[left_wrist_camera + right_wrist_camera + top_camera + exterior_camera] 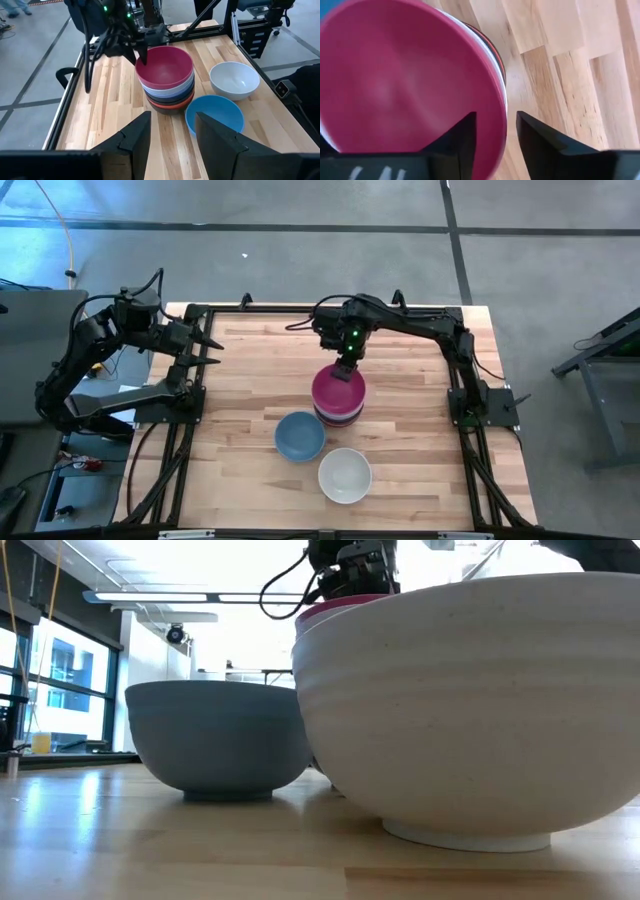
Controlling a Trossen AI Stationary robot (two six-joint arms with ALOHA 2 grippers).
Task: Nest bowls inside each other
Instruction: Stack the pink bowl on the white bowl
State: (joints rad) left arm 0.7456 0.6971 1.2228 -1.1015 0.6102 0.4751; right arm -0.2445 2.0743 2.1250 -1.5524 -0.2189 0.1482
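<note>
magenta bowl (338,390) atop stack, light blue bowl (299,436), white bowl (345,475), possibly speckled

Smooth matt bowls (338,392), pale planked wooden table (250,380), matt dark end effector (141,55)

Table (250,360): spans the middle of the high view, an arm base at each side edge.
Stack of bowls (338,398): near the table's centre, nested one inside another, topmost bowl (165,66) seated in the rest.
Single bowl (299,436): just beside the stack, toward the front and the left arm's side, apart from it.
Second single bowl (345,475): nearer the front edge, just beside the first, toward the right arm's side.
Right gripper (342,372): over the stack's far rim, fingers parted astride the rim of the topmost bowl.
Left gripper (210,352): at the table's left edge, well apart from all bowls, fingers parted around nothing.
</note>
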